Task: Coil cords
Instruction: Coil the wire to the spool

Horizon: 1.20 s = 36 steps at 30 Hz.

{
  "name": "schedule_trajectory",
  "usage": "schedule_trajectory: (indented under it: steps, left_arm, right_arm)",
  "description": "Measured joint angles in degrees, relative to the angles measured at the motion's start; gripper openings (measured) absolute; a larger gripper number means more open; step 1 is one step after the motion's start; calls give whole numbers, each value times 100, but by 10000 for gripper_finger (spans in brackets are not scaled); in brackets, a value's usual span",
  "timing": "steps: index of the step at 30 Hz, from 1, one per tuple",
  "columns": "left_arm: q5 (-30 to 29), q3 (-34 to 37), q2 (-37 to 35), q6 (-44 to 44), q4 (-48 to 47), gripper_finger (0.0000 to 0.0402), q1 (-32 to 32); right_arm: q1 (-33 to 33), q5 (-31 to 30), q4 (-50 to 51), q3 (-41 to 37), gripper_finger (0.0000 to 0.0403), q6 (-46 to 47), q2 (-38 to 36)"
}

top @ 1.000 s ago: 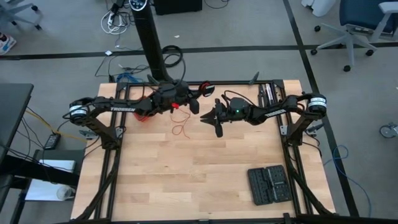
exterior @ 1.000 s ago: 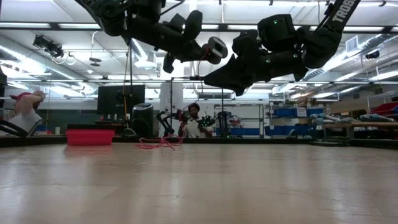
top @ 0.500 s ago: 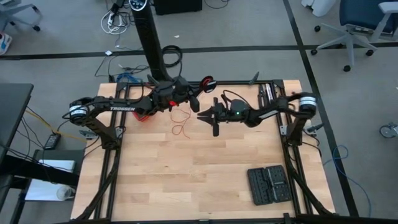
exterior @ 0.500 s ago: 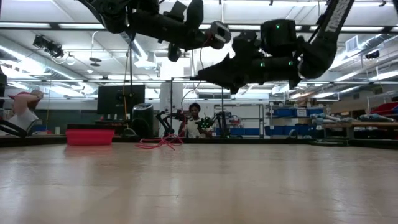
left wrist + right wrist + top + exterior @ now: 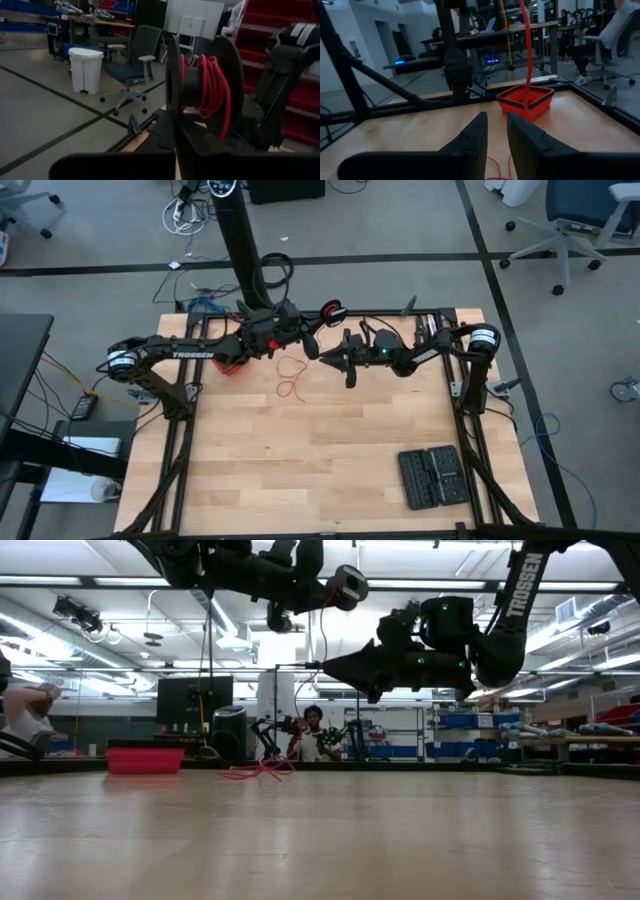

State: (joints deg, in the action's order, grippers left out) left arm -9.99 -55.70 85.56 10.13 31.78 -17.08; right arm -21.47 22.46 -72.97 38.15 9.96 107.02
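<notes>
Red wire (image 5: 291, 379) trails onto the table's far edge; we grip the spool (image 5: 200, 92) in the left gripper (image 5: 300, 340), right gripper (image 5: 325, 356) part-open, waiting beside the hanging wire

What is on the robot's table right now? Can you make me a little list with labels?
left gripper: shut on spool, raised at the table's back edge
spool: black, red wire wound on it
wire: thin, red, hangs from the spool, loose end looped on the table
right gripper: raised beside the hanging wire, slightly open, holds nothing
red bin: on the table, near the back edge
black case: near the table's front right corner
</notes>
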Motion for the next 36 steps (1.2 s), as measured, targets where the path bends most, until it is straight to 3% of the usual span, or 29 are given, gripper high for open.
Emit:
schedule_trajectory:
  steps: [8, 16, 27, 36]
  left_arm:
    - [59, 2, -22, -60, -47, 1, 0]
    - [120, 2, -22, -35, -53, 1, 65]
    - [241, 4, -22, -83, -168, 1, 66]
    - [246, 4, -22, -88, -170, 1, 66]
  right_arm:
    - [-12, 182, -63, 0, 72, 3, -2]
    - [-85, -139, 127, 2, 73, -197, -8]
    - [-250, -173, 83, 2, 118, -226, -9]
    - [-76, -113, 15, 2, 117, -514, -9]
